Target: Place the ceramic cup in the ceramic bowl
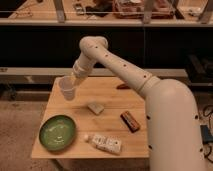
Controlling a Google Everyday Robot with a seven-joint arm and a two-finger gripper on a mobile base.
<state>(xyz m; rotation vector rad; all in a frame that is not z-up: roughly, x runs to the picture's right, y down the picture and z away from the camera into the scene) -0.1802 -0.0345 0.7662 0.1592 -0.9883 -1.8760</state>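
Camera view: gripper, left of centre, seems pinched on the ceramic cup; the ceramic bowl lies below it, toward lower left.

Gripper, fingers clamped on the ceramic cup, hangs above the surface's far-left corner; bare wood lies between it and the ceramic bowl at the near-left corner. Right of that stretch lie a flat white block, a white bottle near the front edge (close to the bowl's rim), and a dark bar beside the arm. The arm fills the right side.
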